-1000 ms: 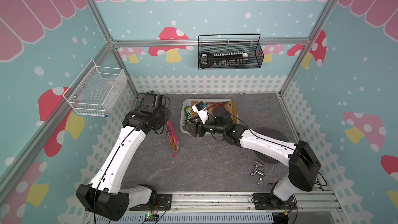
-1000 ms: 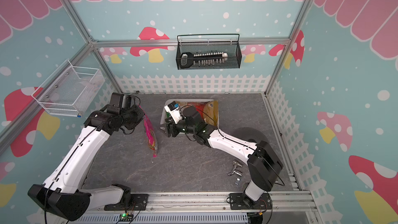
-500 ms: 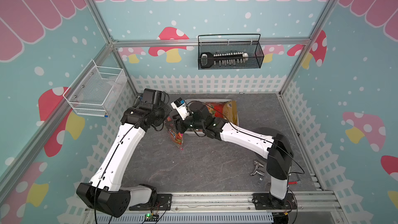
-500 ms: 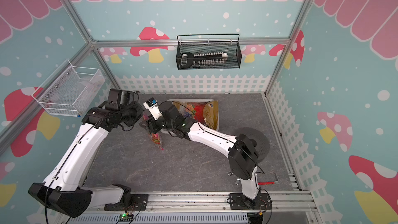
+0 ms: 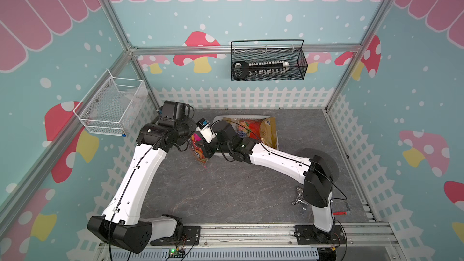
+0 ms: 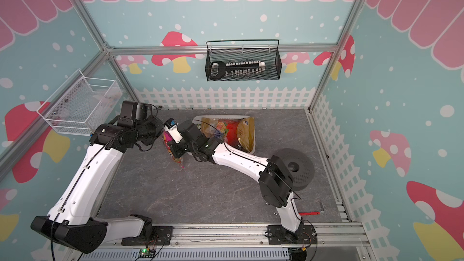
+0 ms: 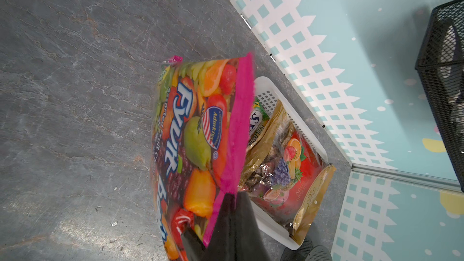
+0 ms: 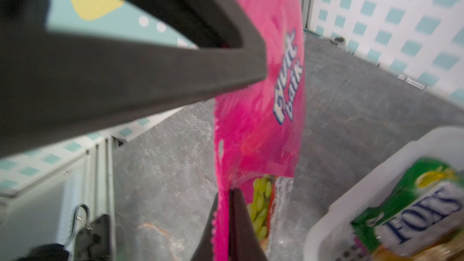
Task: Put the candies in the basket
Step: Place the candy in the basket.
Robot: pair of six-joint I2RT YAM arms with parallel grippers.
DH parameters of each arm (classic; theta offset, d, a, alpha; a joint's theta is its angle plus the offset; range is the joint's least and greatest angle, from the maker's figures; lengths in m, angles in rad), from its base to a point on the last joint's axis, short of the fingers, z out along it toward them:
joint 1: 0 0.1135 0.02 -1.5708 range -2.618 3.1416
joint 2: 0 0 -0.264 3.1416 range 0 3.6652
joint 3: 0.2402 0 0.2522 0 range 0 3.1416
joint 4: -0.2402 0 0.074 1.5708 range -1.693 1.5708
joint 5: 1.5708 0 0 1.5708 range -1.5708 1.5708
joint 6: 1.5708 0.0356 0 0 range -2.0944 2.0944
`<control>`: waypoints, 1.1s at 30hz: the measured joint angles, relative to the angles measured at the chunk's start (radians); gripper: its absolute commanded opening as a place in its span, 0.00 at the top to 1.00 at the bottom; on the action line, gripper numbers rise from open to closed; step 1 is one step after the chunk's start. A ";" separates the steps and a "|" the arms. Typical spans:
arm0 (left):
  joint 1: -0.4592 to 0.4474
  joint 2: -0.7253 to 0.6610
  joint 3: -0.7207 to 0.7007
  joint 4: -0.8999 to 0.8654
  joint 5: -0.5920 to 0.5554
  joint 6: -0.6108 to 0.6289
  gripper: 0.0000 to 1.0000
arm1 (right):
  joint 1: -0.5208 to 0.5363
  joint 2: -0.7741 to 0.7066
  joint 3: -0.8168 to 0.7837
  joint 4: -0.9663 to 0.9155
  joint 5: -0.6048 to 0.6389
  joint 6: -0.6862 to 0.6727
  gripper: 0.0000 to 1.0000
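The large multicoloured fruit-printed candy bag with a pink edge (image 5: pixel 198 150) (image 6: pixel 173 150) (image 7: pixel 190 134) (image 8: pixel 263 96) hangs upright just left of the white basket (image 5: pixel 241 117) (image 6: pixel 221 117) (image 7: pixel 266 82) (image 8: pixel 326 222). Its lower tip is close to the floor. My left gripper (image 5: pixel 192 137) (image 7: pixel 229 195) is shut on the pink edge. My right gripper (image 5: pixel 204 149) (image 8: pixel 227 190) is shut on the same edge from the basket side. A red-gold fruit bag (image 5: pixel 253 128) (image 7: pixel 296 169) and a green FOX'S bag (image 8: pixel 414 207) lie in the basket.
A black wire basket (image 5: pixel 268 64) hangs on the back wall and a white wire one (image 5: pixel 113 106) on the left wall. A dark round disc (image 6: pixel 293 169) sits behind the right arm. Small metal parts (image 5: pixel 300 198) and a red tool (image 5: pixel 339 213) lie front right.
My right gripper swung left from over the basket to the hanging bag and shut on its pink edge. The left gripper kept its hold, and the bag rose slightly.
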 measured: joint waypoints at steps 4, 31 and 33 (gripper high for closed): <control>0.000 0.003 0.021 -0.008 0.000 0.005 1.00 | 0.000 -0.004 0.004 0.003 -0.009 0.001 1.00; -0.178 0.422 0.515 0.009 0.226 0.105 1.00 | -0.095 -0.285 -0.275 0.148 0.268 0.148 1.00; -0.180 0.462 0.531 0.009 0.235 0.116 0.99 | -0.109 -0.285 -0.308 0.176 0.277 0.153 1.00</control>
